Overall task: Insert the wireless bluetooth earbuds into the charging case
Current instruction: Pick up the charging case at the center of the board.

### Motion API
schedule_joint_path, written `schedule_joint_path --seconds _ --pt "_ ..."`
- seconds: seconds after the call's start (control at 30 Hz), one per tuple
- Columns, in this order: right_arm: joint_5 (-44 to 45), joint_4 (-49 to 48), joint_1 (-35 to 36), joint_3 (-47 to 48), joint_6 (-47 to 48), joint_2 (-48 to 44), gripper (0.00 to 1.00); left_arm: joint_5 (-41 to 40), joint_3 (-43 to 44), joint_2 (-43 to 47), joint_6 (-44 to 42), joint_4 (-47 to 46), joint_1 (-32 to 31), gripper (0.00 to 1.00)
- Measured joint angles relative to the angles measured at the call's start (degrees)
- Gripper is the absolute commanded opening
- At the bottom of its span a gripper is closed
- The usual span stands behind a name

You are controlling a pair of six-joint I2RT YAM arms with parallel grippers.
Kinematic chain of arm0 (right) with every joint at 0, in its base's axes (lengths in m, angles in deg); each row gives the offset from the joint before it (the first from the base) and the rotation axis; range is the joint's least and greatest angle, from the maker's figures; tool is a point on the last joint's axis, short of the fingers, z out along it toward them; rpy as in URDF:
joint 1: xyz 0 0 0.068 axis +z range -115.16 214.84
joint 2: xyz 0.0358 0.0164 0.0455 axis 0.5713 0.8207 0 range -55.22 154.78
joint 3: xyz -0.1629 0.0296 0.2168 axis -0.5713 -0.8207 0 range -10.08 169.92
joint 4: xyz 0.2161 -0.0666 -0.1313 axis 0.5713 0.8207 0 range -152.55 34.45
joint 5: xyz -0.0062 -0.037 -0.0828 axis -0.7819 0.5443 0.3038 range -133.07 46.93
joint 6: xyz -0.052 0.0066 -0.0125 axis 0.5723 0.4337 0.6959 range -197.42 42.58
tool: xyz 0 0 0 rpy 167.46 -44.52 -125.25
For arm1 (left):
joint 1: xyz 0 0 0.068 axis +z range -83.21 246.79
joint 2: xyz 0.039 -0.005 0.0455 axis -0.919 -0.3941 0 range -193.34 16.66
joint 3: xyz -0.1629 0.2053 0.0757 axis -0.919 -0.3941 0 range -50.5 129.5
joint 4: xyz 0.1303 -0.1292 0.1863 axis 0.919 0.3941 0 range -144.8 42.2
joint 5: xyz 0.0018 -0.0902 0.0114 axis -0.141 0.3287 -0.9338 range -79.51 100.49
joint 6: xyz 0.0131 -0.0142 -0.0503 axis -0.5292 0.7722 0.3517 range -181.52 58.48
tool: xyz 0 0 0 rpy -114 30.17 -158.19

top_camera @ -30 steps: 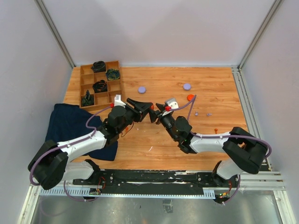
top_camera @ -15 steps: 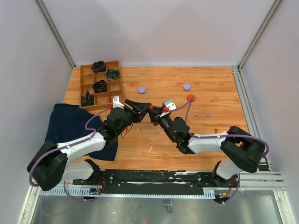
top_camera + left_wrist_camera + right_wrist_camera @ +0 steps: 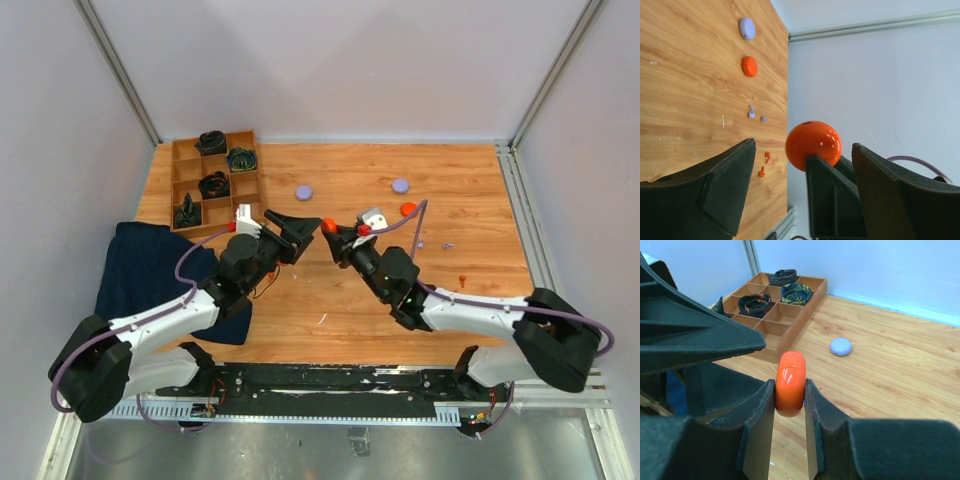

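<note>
My right gripper [image 3: 790, 386] is shut on a round orange-red charging case [image 3: 790, 380], held on edge above the table with its seam closed. The same case [image 3: 329, 224] sits where both arms meet in the top view. My left gripper [image 3: 804, 148] is open, its jaws standing apart on either side of the case [image 3: 813, 144] and one right finger. Two orange-red earbuds [image 3: 765, 164] lie near the table's right edge, seen small from above as well [image 3: 462, 279]. Two lavender earbuds [image 3: 756, 114] lie a little farther back [image 3: 432, 244].
Another orange-red case [image 3: 407, 209] and two lavender cases [image 3: 400, 185] [image 3: 303, 192] lie on the wooden table [image 3: 470, 170]. A wooden compartment tray [image 3: 186, 187] with black coiled bundles stands back left. A dark blue cloth [image 3: 150, 265] lies at the left edge.
The right gripper has shut on the orange-red case and the left gripper has opened off it. Both wrists have shifted slightly.
</note>
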Motion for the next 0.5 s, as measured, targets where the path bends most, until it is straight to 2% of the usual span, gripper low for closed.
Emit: schedule_joint_path --seconds 0.23,0.4,0.5 --pt "-10.10 19.58 -5.33 1.01 -0.13 -14.10 0.16 1.88 0.00 4.79 -14.47 -0.07 -0.02 0.90" --pt "-20.24 38.58 -10.95 8.04 1.62 -19.47 0.16 7.45 0.07 7.87 -30.38 0.07 -0.04 0.91" --pt "-25.20 48.83 -11.67 14.10 4.72 -20.06 0.17 13.16 0.70 8.13 -38.71 0.42 -0.04 0.91"
